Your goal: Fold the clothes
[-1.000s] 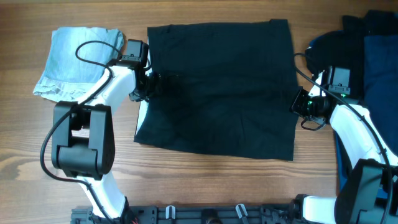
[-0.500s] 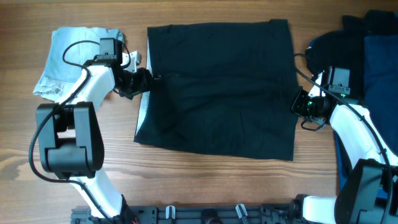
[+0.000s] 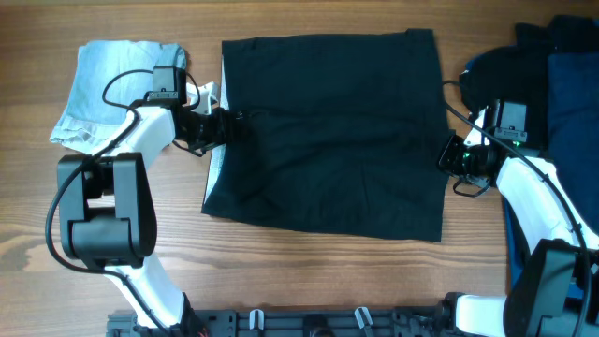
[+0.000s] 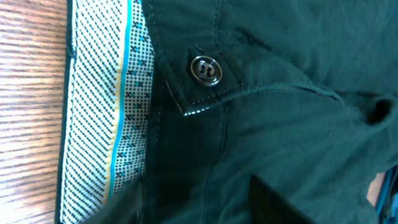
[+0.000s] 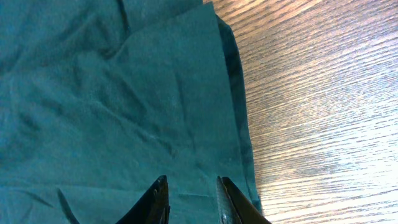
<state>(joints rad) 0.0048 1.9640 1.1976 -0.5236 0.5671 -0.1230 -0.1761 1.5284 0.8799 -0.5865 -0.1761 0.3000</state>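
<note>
The left end effector (image 3: 224,125) sits at the left edge of the black garment (image 3: 328,131), about halfway down that edge from the far corner. In the left wrist view its two fingers (image 4: 273,202) stand well apart, with the garment's cloth lying between them. They show only as blurred dark shapes at the bottom of the frame, and nothing looks lifted or pinched. Just beyond them on the garment are a dark metal button (image 4: 206,69) on a pointed flap and a strip of pale patterned lining (image 4: 118,106) with a blue stripe. The lining lies along the garment's edge against the bare wood.

The right end effector (image 3: 447,154) is at the right edge of the black garment, roughly halfway along it. In its wrist view the fingers (image 5: 158,199) are a narrow gap apart, over the flat cloth close to the edge. They have hold of nothing.

The black garment lies spread flat and roughly rectangular in the middle of the wooden worktop (image 3: 309,271), between the two arms, with light creases across it. To the left of it, past the left arm, lies a pale blue garment (image 3: 108,89), folded and lying flat. To the right of it, behind the right arm, is a heap of dark blue and black clothes (image 3: 562,65) at the worktop's edge.
</note>
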